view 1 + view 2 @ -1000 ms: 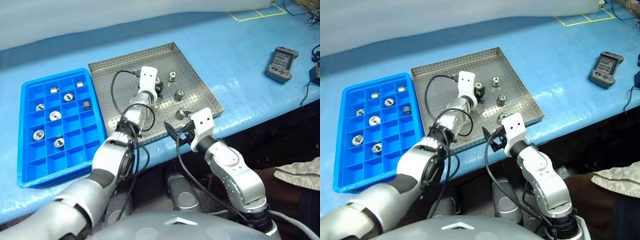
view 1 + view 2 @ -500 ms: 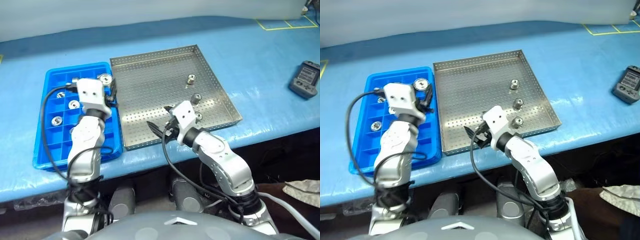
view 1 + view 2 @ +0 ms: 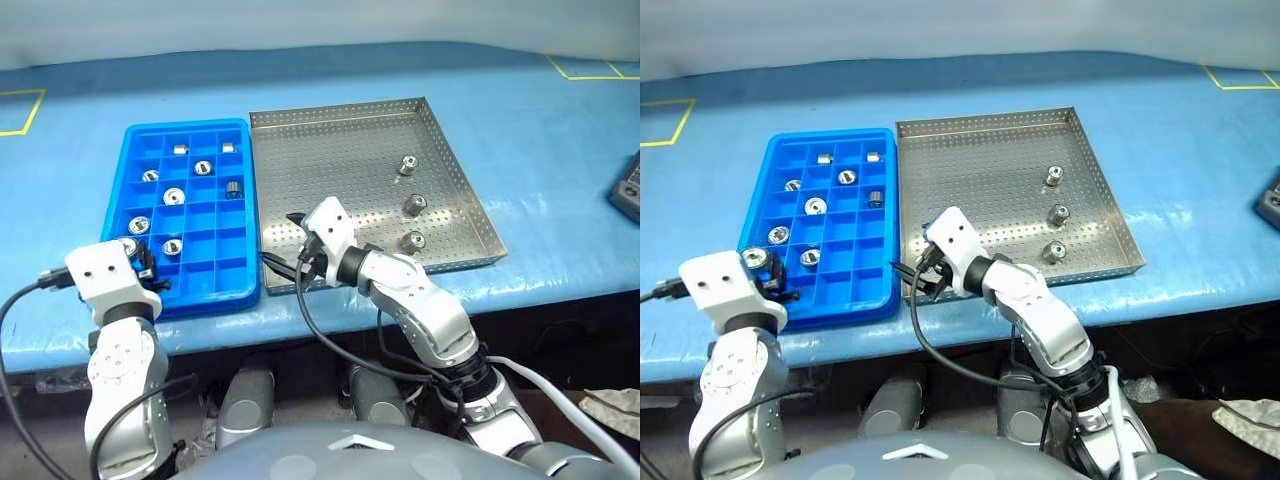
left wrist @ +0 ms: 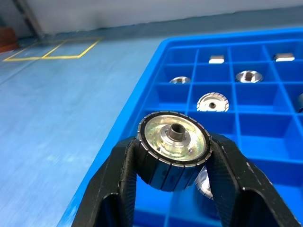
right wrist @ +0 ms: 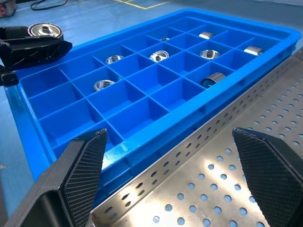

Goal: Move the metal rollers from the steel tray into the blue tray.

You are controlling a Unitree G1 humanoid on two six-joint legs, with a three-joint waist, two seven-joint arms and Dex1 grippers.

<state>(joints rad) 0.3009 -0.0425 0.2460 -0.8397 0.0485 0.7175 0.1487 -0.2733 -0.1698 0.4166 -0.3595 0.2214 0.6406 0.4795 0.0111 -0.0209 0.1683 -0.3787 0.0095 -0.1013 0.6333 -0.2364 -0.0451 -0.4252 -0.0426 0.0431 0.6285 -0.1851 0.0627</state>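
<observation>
At the near left corner of the bright blue compartmented plastic tray [image 3: 190, 215], the left claw [image 4: 173, 163] pinches one shiny silver flanged metal roller [image 4: 174, 141] between its black fingers. Several more rollers sit in separate compartments. Three rollers [image 3: 411, 205] remain in the perforated square steel tray [image 3: 340, 150], over whose near left rim the right claw [image 5: 177, 161] hangs spread wide.

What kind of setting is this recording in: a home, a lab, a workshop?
Probably a workshop or robot test bench. A perforated steel tray of small metal rollers sits beside a blue tray with compartments, on a blue-covered table with yellow tape marks.
</observation>
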